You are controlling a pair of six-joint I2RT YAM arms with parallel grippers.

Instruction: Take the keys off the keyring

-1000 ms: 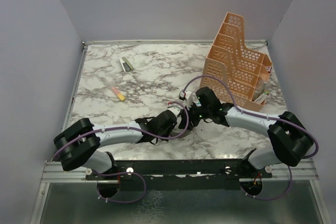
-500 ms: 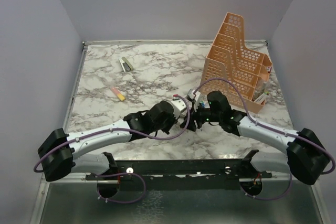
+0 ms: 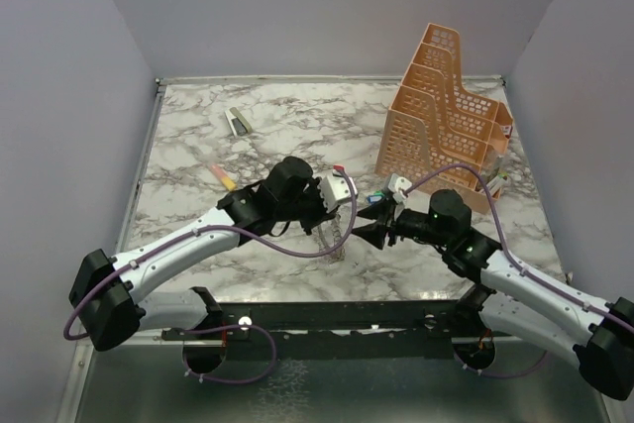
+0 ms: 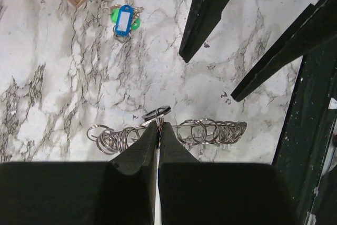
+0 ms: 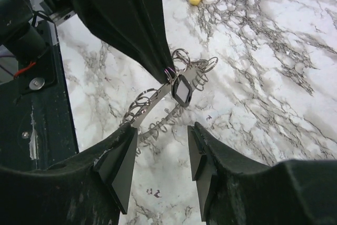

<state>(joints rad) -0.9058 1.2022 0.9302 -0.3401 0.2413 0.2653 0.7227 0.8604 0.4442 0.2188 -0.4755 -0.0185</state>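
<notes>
The keyring is a thin dark metal ring hanging clear of the marble, its shadow below it. The keys are small silvery loops strung along it on both sides of the grip. My left gripper is shut on the keyring's rim, next to a small dark square tag. From above, the keyring dangles under the left gripper. My right gripper is open, empty, just short of the keyring. In the top view the right gripper sits right of it.
A blue-green tag lies on the marble near the orange file organizer at the back right. A pink-yellow marker and a small grey-green object lie at the back left. The black frame rail runs along the near edge.
The left gripper has stayed shut, risen and moved back with the keyring hanging from it. The right arm has stretched out and its gripper has shifted right, staying open.
</notes>
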